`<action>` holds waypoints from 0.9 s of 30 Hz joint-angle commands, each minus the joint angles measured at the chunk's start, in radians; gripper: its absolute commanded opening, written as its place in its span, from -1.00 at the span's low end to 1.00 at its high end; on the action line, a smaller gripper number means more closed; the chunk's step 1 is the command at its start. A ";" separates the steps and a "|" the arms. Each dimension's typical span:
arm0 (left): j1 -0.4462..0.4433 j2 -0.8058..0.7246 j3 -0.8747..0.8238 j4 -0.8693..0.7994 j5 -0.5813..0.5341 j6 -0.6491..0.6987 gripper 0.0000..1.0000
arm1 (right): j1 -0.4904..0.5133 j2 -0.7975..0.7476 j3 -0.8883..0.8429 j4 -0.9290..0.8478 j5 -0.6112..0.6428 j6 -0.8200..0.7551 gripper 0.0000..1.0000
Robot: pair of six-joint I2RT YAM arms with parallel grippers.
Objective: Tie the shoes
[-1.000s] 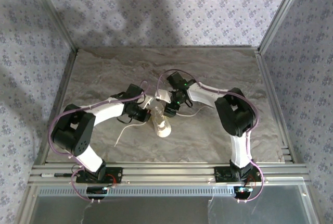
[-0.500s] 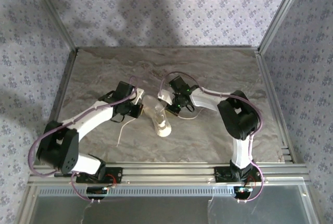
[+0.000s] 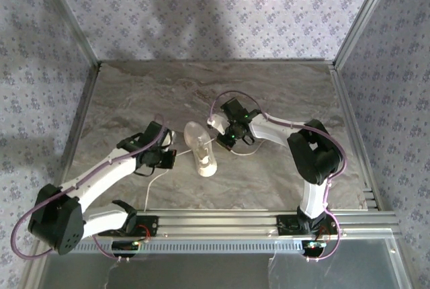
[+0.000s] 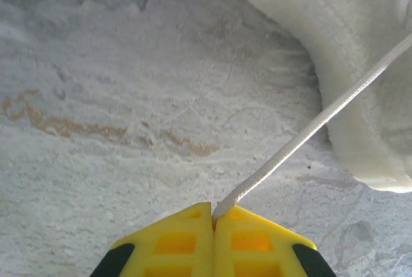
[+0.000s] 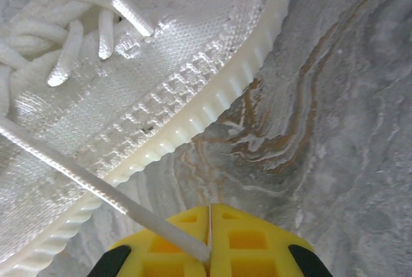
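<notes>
The small cream knit sneaker (image 3: 201, 149) is lying on the grey marbled tabletop (image 3: 134, 94) between the arms. The left gripper (image 4: 213, 218) is pinching one thin white lace (image 4: 309, 127); the right gripper (image 5: 209, 229) is clamping the other lace (image 5: 77, 172) just beside the ribbed sole.

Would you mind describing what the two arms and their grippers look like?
Both the left arm and right arm have white shells between black joints, with lilac cables looping alongside. The left gripper and right gripper end in yellow fingers with square recesses moulded into them, backed by black parts.
</notes>
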 commanded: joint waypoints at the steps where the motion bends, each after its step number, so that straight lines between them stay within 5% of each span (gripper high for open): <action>1: -0.014 -0.011 -0.045 -0.116 -0.084 -0.092 -1.00 | -0.049 0.025 0.037 -0.095 0.053 0.045 -1.00; 11: -0.015 0.014 -0.050 -0.129 -0.125 -0.110 -1.00 | -0.078 0.061 0.074 -0.173 0.038 0.104 -1.00; 18: -0.044 -0.050 -0.043 0.009 -0.077 -0.012 -1.00 | -0.073 0.023 0.026 -0.120 -0.154 0.052 -1.00; 27: -0.045 -0.194 -0.079 0.340 0.032 0.205 -1.00 | -0.050 -0.042 0.008 -0.079 -0.226 0.026 -0.37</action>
